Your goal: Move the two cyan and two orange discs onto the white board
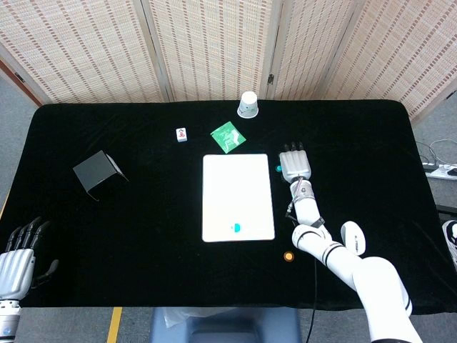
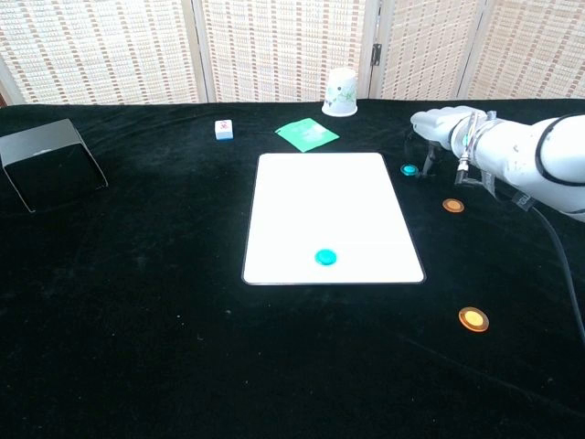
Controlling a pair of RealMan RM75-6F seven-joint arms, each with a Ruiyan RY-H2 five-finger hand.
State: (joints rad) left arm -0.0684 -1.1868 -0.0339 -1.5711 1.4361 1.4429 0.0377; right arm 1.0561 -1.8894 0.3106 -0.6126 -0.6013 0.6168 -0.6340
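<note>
Left hand (image 1: 16,261) idle, well left of the flat white rectangular board (image 1: 238,179) and nearer me, fingers apart, holding nothing.

Progress: I read it as one of four done. One small cyan disc (image 2: 325,257) already sits on the board near its front edge. Left to do: second cyan disc (image 2: 409,169) on the black cloth just right of the board's far right corner, an orange disc (image 2: 452,205) right of the board mid-edge, another orange disc (image 2: 473,318) right of and past its front right corner.

Right hand (image 2: 441,127) is just right of the board's far corner, palm down, fingers pointing away from me and hanging beside the loose cyan disc. Nothing gripped; fingers look loosely extended. I can't tell if fingertips touch the disc. In my judgement it's set up for that pick.
</note>
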